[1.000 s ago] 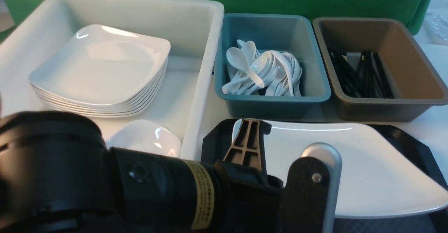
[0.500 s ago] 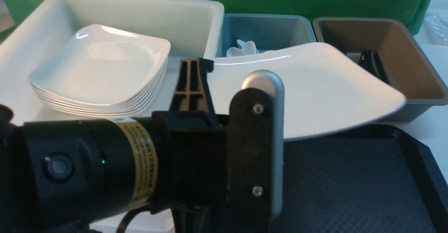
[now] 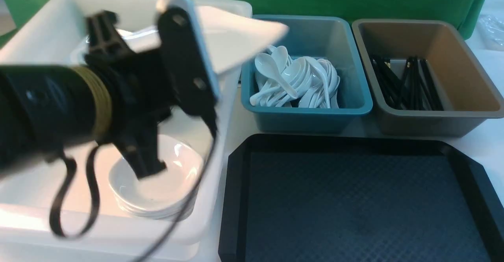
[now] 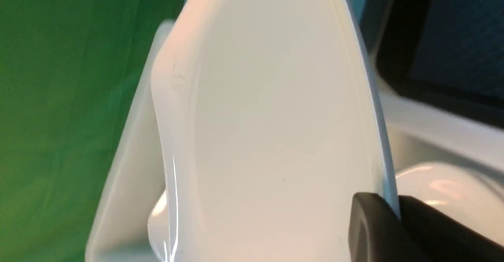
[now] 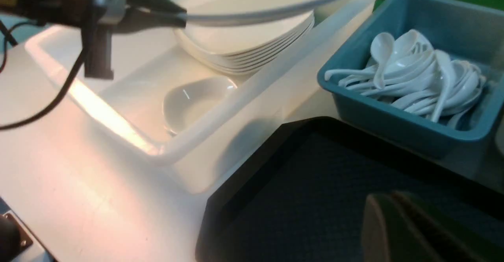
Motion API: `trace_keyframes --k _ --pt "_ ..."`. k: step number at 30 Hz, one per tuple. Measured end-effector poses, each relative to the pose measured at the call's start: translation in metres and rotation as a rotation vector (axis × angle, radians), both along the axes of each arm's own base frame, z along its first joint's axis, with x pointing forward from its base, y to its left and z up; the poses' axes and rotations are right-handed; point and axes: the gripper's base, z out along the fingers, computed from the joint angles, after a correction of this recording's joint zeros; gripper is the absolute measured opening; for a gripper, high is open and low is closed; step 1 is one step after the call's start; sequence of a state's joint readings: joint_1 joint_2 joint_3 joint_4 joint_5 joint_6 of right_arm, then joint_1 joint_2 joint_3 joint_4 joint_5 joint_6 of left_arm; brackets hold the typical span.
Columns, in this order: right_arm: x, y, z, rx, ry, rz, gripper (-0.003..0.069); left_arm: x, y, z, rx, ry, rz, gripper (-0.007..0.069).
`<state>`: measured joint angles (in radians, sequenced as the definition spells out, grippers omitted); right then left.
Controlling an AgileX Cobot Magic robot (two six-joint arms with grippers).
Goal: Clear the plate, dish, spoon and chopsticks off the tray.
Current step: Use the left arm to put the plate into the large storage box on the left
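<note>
My left gripper [image 4: 393, 214] is shut on the rim of the large white plate [image 3: 244, 34]. It holds the plate tilted in the air above the stack of plates [image 5: 244, 45] in the white tub [image 3: 232, 108]. The front view shows only the left arm [image 3: 47, 108] and its wrist mount, with the fingers hidden behind them. The black tray [image 3: 354, 199] shows bare textured surface. A small dish [image 3: 157, 187] tops a stack in the tub. Spoons [image 3: 295, 81] fill the teal bin and chopsticks [image 3: 405, 83] lie in the brown bin. My right gripper [image 5: 388, 199] is shut and empty, high over the tray.
The teal bin [image 3: 307, 116] and the brown bin [image 3: 441, 116] stand side by side behind the tray, with the tub to their left. A black cable [image 3: 75, 199] hangs from the left wrist over the tub's near wall. A green cloth backs the scene.
The left gripper has lifted the plate off the tray and carried it up and to the left, from in front of the bins to over the tub's plate stack.
</note>
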<state>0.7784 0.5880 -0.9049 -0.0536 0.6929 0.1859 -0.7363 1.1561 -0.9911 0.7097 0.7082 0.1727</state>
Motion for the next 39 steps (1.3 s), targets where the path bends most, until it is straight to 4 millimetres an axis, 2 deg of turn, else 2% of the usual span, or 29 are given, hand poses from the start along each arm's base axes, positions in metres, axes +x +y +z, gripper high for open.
trace_keyframes --k 6,12,22,30,39 --pt "0.008 0.013 -0.004 -0.036 0.015 0.051 0.0027 0.048 0.042 -0.019 -0.008 0.027 0.201 0.0027" --pt "0.009 0.015 -0.004 -0.043 0.014 0.063 0.0027 0.086 0.057 -0.058 0.033 0.123 0.278 0.0027" --pt "0.007 0.014 -0.007 -0.071 0.039 0.069 0.0027 0.114 0.049 -0.103 0.122 0.185 0.211 0.0027" --pt "0.007 0.014 -0.009 -0.079 0.056 0.072 0.0027 0.129 0.055 -0.129 0.129 0.23 0.247 0.0027" --pt "0.005 0.013 -0.011 -0.102 0.082 0.074 0.0027 0.136 0.053 -0.133 0.071 0.21 0.239 0.0027"
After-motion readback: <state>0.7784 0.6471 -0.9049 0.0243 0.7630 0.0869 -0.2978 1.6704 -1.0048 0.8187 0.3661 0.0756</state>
